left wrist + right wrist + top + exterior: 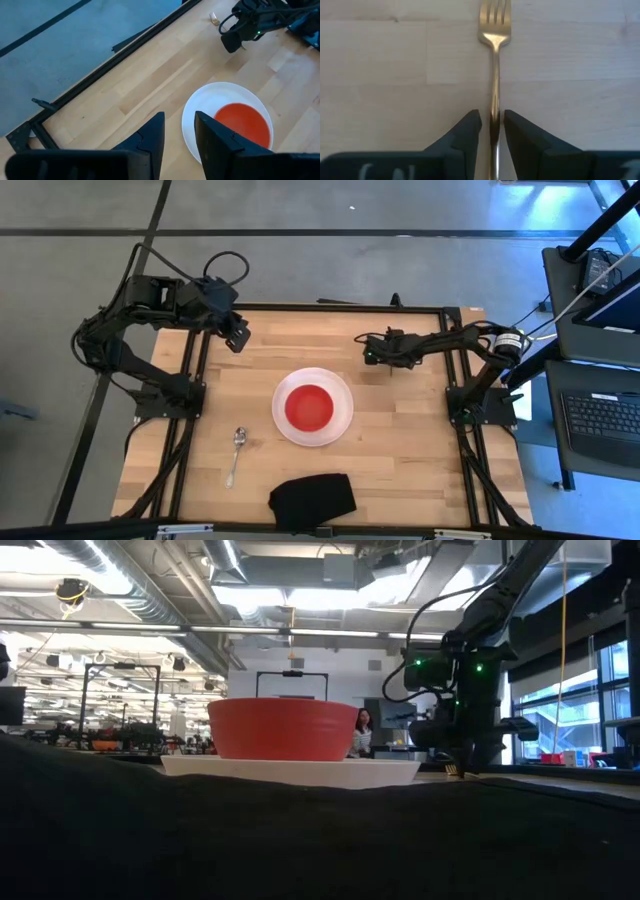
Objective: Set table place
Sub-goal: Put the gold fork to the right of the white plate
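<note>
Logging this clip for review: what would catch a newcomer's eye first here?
The red bowl sitting in the white plate at the table's centre stands out. Next, the right gripper, low over the far side, is closing on a fork handle. A spoon lies left of the plate.

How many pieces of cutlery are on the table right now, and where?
2. A spoon lies apart from the plate on the left arm's side; a fork sits between the right gripper's fingers near the far edge. Others may be hidden.

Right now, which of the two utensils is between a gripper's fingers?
The fork: the right gripper is closing on its handle beyond the plate. The spoon lies untouched left of the plate.
</note>
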Available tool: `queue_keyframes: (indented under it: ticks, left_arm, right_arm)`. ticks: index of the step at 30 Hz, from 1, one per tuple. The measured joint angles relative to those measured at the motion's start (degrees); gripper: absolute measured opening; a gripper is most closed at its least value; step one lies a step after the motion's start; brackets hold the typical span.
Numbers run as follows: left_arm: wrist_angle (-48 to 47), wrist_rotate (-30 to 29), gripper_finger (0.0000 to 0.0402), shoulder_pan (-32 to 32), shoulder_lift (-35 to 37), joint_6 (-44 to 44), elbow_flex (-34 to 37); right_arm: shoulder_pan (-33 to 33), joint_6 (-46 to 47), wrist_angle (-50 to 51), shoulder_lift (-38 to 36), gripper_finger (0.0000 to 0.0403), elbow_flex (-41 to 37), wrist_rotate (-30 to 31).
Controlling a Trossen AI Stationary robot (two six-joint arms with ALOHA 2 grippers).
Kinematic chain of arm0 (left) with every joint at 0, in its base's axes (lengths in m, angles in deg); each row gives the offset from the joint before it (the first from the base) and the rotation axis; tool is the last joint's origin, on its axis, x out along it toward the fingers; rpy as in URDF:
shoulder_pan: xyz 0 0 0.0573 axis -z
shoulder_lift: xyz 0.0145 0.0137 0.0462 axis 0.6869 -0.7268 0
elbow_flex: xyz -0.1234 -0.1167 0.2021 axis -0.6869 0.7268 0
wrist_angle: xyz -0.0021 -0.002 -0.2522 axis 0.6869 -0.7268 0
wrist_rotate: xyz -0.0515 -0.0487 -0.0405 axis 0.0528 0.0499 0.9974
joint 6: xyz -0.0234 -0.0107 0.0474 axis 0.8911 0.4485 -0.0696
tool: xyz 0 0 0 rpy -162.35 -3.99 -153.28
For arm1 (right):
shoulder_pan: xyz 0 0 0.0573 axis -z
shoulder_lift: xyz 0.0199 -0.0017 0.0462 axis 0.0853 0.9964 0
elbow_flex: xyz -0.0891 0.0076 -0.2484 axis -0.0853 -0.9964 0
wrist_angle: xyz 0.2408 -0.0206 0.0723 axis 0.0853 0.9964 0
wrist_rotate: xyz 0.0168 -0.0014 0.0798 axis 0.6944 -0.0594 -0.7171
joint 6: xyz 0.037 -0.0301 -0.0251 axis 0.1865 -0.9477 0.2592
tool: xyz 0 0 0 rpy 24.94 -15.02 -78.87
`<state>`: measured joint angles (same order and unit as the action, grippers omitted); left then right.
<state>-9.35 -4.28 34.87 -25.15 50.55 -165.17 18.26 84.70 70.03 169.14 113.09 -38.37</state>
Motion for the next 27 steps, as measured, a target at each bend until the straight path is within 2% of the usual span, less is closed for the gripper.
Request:
queue_keyframes:
  ticks: [3,8,12,15,17,23,27]
  left_arm:
    - [0.0,0.0,0.0094,0.0,0.0,-0.12,0.0]
    - [0.0,-0.02,0.0086,0.0,0.0,-0.36,0.0]
    - [0.02,-0.04,0.0081,0.0,0.0,-1.49,0.0]
    - [0.0,-0.08,0.0077,0.0,0.0,-1.66,0.0]
    - [0.0,-0.29,0.0075,0.02,0.0,-1.66,0.0]
    - [0.0,-0.52,0.007,0.07,0.0,-1.3,0.0]
    - [0.0,-0.52,0.0069,0.14,0.0,1.05,0.0]
  right_arm:
    - [0.07,-0.17,-0.88,0.25,0.0075,-0.07,0.61]
    - [0.15,-0.3,-0.98,0.73,0.0017,-0.07,1.17]
    - [-0.45,-0.47,-0.84,0.42,0.0022,0.07,-0.76]
    - [-3.57,-3.54,0.28,-0.65,0.0017,0.83,-2.01]
    - [-6.3,-3.87,2.06,-2.3,0.0016,2.06,-5.75]
    - [-13.4,0.4,16.11,-10.09,0.0016,7.22,-5.62]
    - [-20.6,9.47,26.2,-14.79,0.0016,10.81,-4.59]
